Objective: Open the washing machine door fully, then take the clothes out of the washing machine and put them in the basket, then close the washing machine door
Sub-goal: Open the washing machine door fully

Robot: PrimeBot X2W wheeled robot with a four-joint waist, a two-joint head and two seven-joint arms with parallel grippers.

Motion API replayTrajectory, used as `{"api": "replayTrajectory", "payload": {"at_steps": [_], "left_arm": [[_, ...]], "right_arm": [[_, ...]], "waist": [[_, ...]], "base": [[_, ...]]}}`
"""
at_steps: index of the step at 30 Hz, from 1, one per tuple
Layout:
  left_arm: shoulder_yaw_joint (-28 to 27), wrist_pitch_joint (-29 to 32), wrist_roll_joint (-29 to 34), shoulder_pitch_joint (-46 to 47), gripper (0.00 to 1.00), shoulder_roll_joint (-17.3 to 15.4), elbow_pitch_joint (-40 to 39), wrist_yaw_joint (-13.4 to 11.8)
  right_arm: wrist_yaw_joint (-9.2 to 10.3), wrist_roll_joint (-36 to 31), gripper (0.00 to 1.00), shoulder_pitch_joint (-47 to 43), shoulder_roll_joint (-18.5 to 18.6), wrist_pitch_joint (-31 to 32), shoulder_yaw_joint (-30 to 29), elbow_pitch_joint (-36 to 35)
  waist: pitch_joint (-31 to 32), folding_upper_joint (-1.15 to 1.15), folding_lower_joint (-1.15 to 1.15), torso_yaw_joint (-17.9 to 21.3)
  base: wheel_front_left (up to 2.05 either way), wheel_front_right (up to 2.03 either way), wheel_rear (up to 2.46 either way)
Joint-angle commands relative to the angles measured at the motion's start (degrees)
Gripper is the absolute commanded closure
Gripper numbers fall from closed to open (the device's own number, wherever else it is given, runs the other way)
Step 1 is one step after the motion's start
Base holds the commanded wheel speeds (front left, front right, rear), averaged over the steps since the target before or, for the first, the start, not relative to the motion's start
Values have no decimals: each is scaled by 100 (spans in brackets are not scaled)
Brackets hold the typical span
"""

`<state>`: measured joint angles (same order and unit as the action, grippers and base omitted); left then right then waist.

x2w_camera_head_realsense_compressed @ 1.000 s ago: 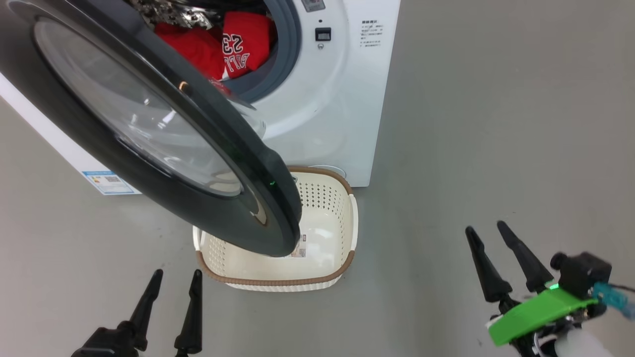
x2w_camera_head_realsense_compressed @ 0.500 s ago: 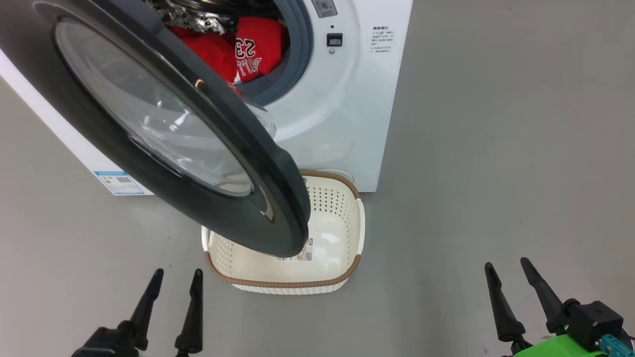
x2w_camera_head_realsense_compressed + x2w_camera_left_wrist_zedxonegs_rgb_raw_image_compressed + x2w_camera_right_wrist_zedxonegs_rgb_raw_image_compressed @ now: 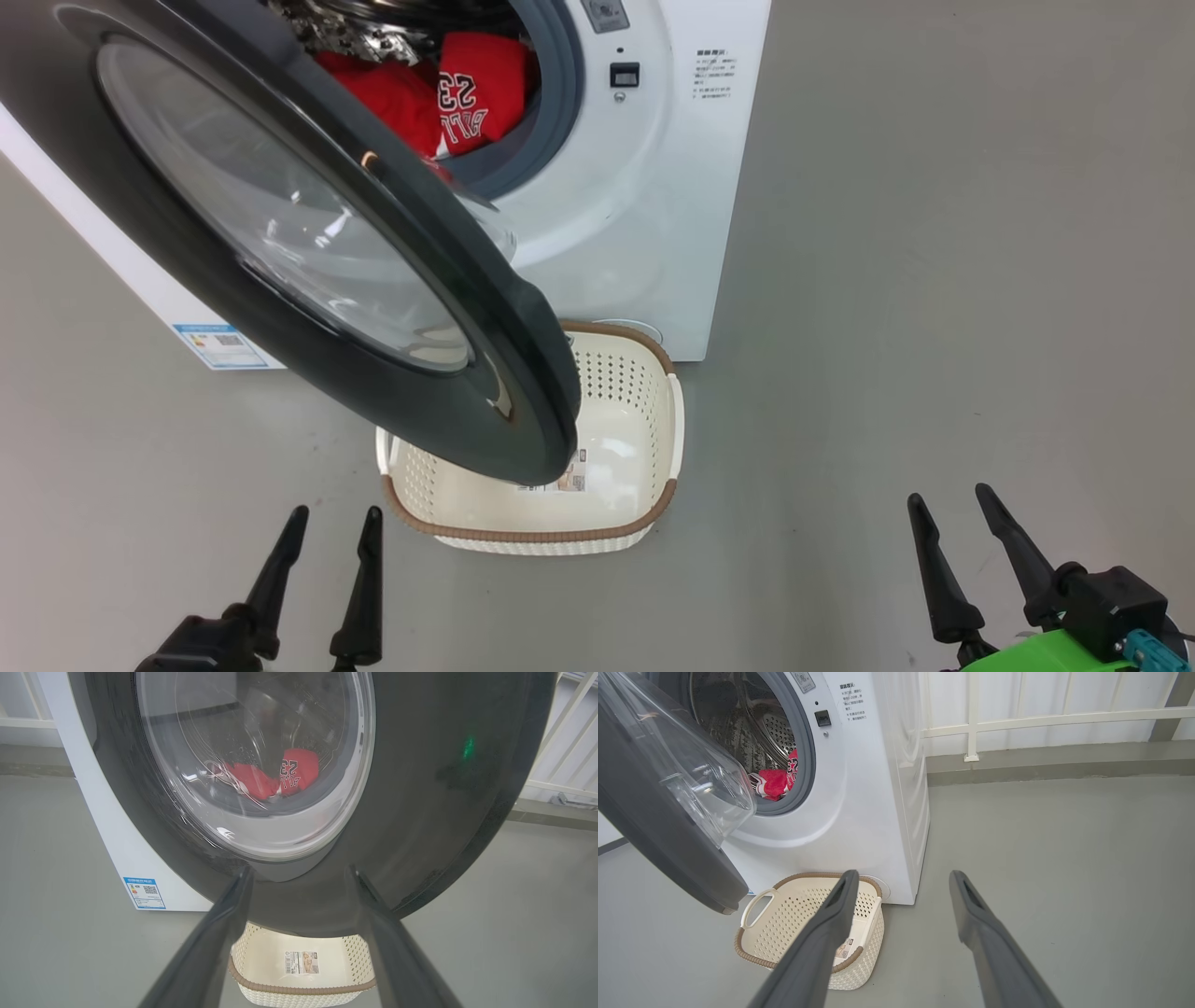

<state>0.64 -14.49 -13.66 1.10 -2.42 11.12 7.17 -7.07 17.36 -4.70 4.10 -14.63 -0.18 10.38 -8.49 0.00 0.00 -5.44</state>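
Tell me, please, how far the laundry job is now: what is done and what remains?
Done: the washing machine door stands partly open above the basket, probably not fully. In hand: nothing; the left gripper and right gripper are open and empty, short of the door. Left: the red clothes lie in the drum, the basket holds no clothes, and the door must be closed last.

Both ends match: the left claw and right claw each have two long matte-black fingers tapering to blunt tips (kinda crow-beak looking). The right wrist also wears a bright green plastic cover, with a chunky black block and a little teal plug.
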Motion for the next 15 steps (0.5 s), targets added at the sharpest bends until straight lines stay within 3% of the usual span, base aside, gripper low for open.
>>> {"api": "replayTrajectory", "payload": {"at_steps": [1,9,10,11,13,15], "left_arm": [[-162,-51,23,84,0,-49,-140,32],[-122,-51,18,56,0,-47,-128,32],[-120,-51,18,60,0,-47,-126,32],[-118,-51,17,63,0,-47,-124,32],[-115,-51,14,65,0,-47,-122,32],[-104,-51,11,67,0,-47,-116,32]], "right_arm": [[-42,-54,0,76,54,-37,108,-134],[-42,162,0,125,40,-37,159,-211],[-42,266,12,145,32,-37,198,-234],[-42,417,36,173,22,-37,260,-256],[-42,839,98,257,0,-37,383,-296],[-42,1372,100,372,-21,-37,537,-336]], "waist": [[9,0,0,-5],[29,0,0,-32],[26,0,0,-36],[25,0,0,-39],[22,0,0,-42],[20,0,0,-52]], "base": [[0,0,0],[0,0,0],[0,0,0],[0,0,0],[0,0,0],[0,0,0]]}}
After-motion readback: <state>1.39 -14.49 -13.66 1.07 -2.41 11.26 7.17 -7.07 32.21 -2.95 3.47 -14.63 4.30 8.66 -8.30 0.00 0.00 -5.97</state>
